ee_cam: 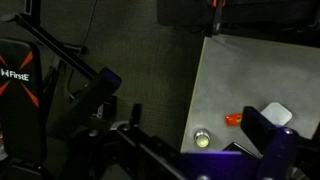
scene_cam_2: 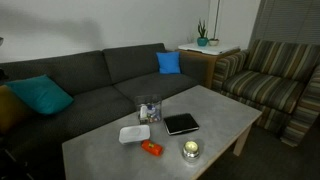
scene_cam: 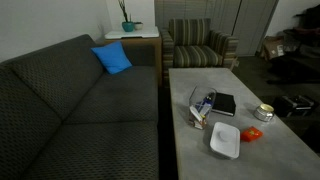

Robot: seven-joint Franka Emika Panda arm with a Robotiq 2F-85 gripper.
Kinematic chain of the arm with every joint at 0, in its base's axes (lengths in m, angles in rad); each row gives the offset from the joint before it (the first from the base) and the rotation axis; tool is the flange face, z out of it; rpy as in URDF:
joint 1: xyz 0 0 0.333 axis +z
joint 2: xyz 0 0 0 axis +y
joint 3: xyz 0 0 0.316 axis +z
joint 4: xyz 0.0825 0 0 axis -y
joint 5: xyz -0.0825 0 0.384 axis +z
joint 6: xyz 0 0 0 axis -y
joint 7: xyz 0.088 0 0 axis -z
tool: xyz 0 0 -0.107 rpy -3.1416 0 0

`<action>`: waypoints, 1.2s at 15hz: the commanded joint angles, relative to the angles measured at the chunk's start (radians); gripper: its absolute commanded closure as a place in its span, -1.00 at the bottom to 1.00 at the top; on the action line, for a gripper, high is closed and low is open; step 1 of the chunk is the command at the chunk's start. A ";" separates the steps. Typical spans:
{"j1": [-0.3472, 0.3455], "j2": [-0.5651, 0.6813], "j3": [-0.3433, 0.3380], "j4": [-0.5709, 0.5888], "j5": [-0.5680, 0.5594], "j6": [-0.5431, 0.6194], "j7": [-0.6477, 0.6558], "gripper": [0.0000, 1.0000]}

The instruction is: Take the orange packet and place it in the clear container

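The orange packet (scene_cam: 250, 133) lies flat on the grey coffee table (scene_cam: 200, 155), between the white dish (scene_cam: 225, 140) and the round tin (scene_cam: 264, 111). It also shows in an exterior view (scene_cam_2: 152, 148) and in the wrist view (ee_cam: 235, 118). The clear container (scene_cam: 203, 102) stands next to the black book (scene_cam: 224, 104), with small items inside; it shows in both exterior views (scene_cam_2: 150, 109). My gripper (ee_cam: 198, 125) is open and empty, high above and off the table's edge, well away from the packet. The arm does not show in the exterior views.
A dark grey sofa (scene_cam_2: 90, 85) with blue cushions runs along one side of the table. A striped armchair (scene_cam_2: 270, 85) stands at its end. In the wrist view, a black chair (ee_cam: 25, 90) and stand legs occupy the floor beside the table (ee_cam: 235, 70).
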 commanded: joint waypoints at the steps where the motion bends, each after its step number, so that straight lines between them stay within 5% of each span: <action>1: 0.011 -0.001 -0.008 0.002 -0.005 -0.005 0.006 -1.00; 9: 0.045 0.051 -0.008 0.005 -0.049 0.056 -0.056 -1.00; 18: 0.223 0.392 -0.005 0.007 0.020 0.501 -0.270 -1.00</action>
